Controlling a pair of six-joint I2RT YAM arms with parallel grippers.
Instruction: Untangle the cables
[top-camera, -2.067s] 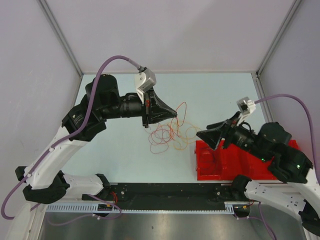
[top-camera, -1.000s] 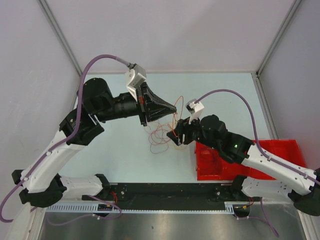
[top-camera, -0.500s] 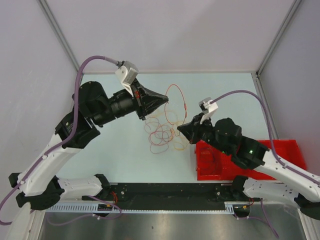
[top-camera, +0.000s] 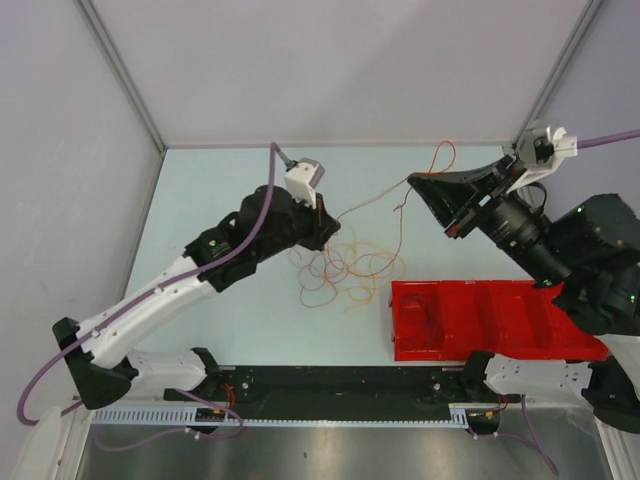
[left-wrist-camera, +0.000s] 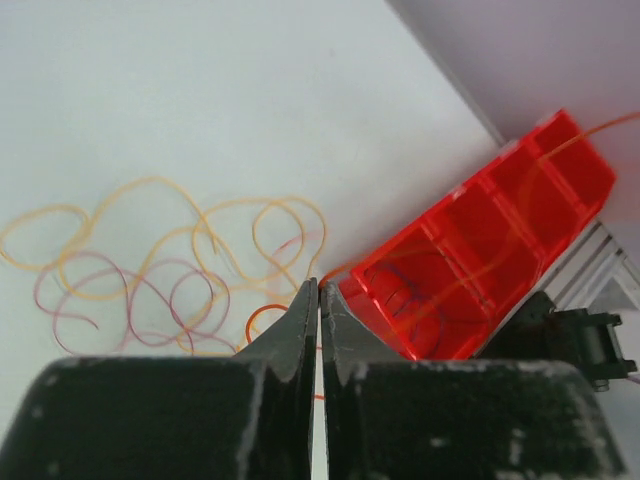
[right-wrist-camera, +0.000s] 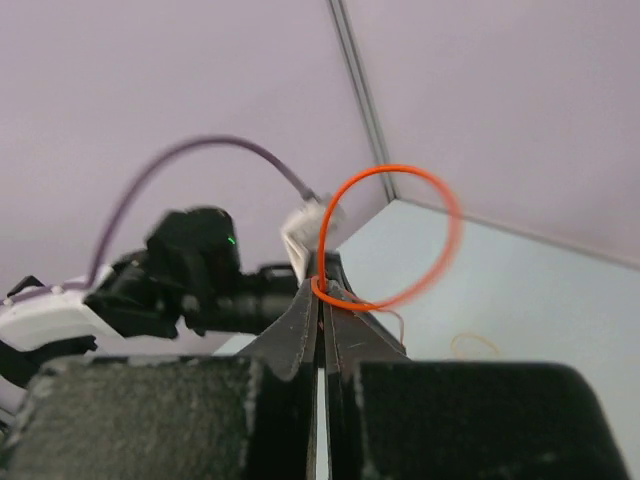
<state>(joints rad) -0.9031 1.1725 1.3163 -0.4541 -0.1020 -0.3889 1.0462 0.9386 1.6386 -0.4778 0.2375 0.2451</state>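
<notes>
Top view: right gripper (top-camera: 412, 182) clenched on thin orange wire loop (right-wrist-camera: 395, 168), held high. Tight strand runs to left gripper (left-wrist-camera: 319, 292), also clenched; cannot tell if it holds strand. Pile of thin red, orange, yellow wire cables (top-camera: 345, 268) lies tangled on pale table (top-camera: 220, 180) between arms. Looks like early days, most untangling left.

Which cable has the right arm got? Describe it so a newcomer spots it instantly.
Start at the red tray on the near right of the table; the right arm reaches out beyond it. Pinched in its shut jaws is an orange cable curling into one open loop in the air. The other cables lie tangled flat on the table.
</notes>
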